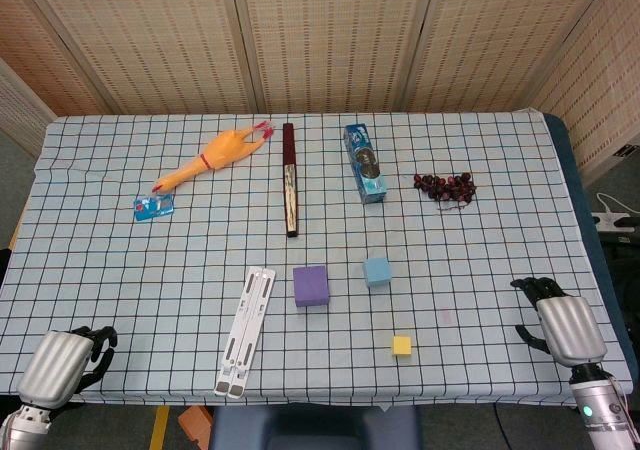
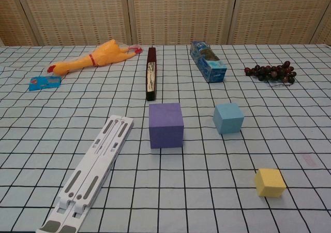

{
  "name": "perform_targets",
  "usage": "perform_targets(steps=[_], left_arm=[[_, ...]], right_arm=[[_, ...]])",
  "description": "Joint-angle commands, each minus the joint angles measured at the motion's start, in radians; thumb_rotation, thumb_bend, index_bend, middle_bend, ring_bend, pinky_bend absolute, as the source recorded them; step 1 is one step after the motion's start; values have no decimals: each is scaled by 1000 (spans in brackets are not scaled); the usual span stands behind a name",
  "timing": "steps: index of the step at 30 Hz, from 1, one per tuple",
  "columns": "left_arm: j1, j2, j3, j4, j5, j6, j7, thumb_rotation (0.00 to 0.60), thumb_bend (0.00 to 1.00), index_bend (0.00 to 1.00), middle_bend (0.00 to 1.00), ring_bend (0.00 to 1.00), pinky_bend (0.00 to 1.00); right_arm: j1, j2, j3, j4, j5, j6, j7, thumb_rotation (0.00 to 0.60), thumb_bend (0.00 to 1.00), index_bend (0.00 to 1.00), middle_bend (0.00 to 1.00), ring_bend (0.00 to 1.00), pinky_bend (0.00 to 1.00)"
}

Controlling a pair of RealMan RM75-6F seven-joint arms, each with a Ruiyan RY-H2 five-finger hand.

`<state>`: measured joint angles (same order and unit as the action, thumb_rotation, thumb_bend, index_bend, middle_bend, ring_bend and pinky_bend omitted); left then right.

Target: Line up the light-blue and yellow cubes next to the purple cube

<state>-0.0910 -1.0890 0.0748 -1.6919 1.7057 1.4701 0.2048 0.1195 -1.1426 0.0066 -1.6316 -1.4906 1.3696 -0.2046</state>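
Desk [image 1: 120,270]: checked cloth, seen whole from the head view; only the middle and far part from the chest view.

Purple cube [image 1: 311,285] near desk centre, front half. Light-blue cube [image 1: 377,271] just to its right, apart from it, set slightly farther back. Yellow cube [image 1: 401,346] nearer the front edge, right of the purple cube and well apart from both others. No cube touching another. Chest view confirms: purple cube [image 2: 166,125] largest, light-blue cube [image 2: 228,117] mid-sized, yellow cube [image 2: 270,182] smallest, turned slightly askew to the grid.

Left robot hand [image 1: 62,367] at front-left corner, raised above the desk edge, fingers curled inward, nothing held. Right robot hand [image 1: 562,322] at front-right edge, fingers likewise curled, nothing held. Both well apart from the cubes. Neither visible in the chest view.

White folding stand [image 1: 245,331] lying flat, left of the purple cube, angled toward the front. Rubber chicken [image 1: 212,157] at far left, blue card [image 1: 153,207] beside its head end. Dark long box [image 1: 289,178] lying lengthwise at far centre. Blue packet [image 1: 364,162] to its right. Grapes [image 1: 446,186] at far right. Chest view shows the dark box's open side more plainly; contents not discernible.
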Motion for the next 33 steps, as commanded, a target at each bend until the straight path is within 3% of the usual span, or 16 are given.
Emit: perform_targets(steps=[1,11,14,16,20,27,33], left_arm=[[0,1,1,-2,2,1,-1,600,467,520,672,628,829],[-4,-1,-5,7,-19,-12,-7,600,466,520,673,629,829],[1,6,-1,-2,-16,-5,-10,600,467,520,673,629,829],[4,10,1,-9,-7,4,-4,600,468,520,674,629,830],[8,9,4,-14,10,18,6,600,468,521,674,628,829],[4,15,2,-16,-16,-7,0,600,468,521,674,628,831],[7,20,1,-15,-9,7,-16,600,467,520,675,628,832]], right_arm=[[2,5,-2,-9,8,-10,-4,600,112,275,289,240,667],[13,-16,13,18,11,-13,1,600,112,275,289,258,667],[22,-43,27,41,19,-16,18,600,112,285,341,362,713],[39,-65,38,56,22,-31,25,600,111,304,451,510,827],[93,-71,63,54,48,-102,-17,600,101,339,623,704,966],[193,-119,135,52,143,-215,-61,600,19,295,724,819,1000],[291,-121,160,24,265,-429,16,600,0,242,744,837,1000]])
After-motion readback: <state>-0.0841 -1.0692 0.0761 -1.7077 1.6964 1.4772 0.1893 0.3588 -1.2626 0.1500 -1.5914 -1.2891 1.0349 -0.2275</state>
